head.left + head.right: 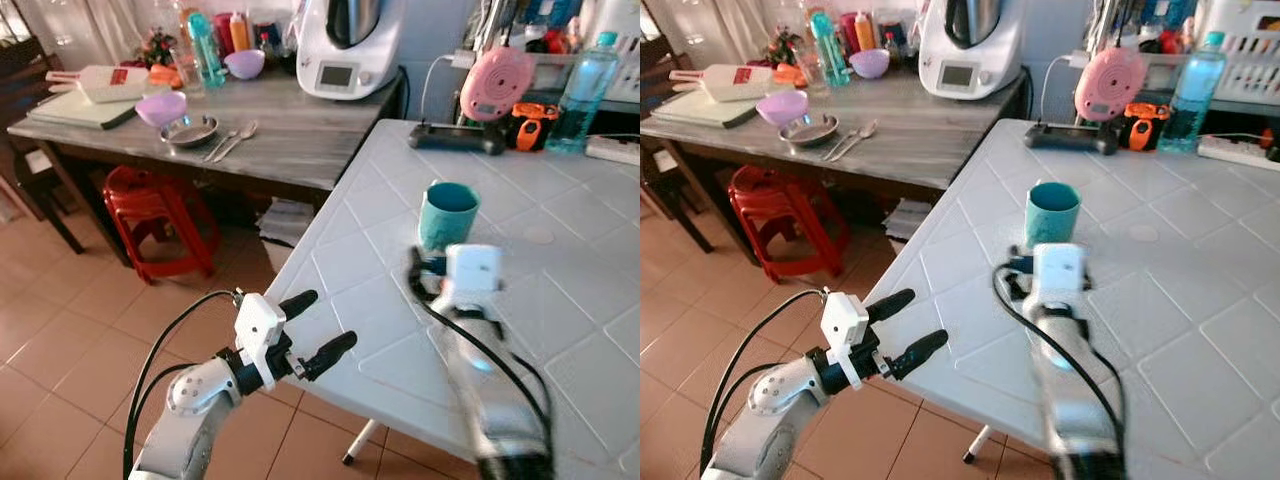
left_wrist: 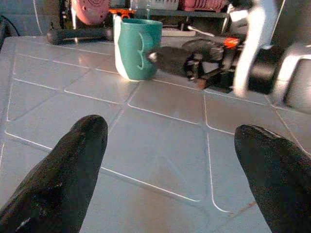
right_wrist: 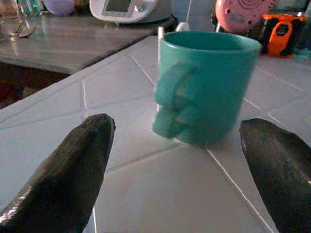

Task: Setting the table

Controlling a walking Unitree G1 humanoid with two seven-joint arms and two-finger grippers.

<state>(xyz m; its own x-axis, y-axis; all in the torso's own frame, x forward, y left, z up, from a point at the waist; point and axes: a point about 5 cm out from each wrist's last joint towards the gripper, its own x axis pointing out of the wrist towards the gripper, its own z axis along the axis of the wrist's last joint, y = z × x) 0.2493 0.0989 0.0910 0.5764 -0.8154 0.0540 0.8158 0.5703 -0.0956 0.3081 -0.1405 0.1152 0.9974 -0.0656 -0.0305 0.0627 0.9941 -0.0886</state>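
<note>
Two grippers, fingers apart: the right gripper (image 3: 177, 160) just short of the teal mug (image 1: 447, 215) (upright on the white table (image 1: 580, 300)), the left gripper (image 1: 315, 330) at the table's near-left edge.

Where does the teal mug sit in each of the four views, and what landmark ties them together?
Left eye view: teal mug upright on the white table, just beyond the right gripper.
Right eye view: mug centre, same spot.
Left wrist view: mug upper middle, beside the right gripper's fingers.
Right wrist view: mug centre, handle facing the camera.
Shared landmark: pink round device behind it.
</note>
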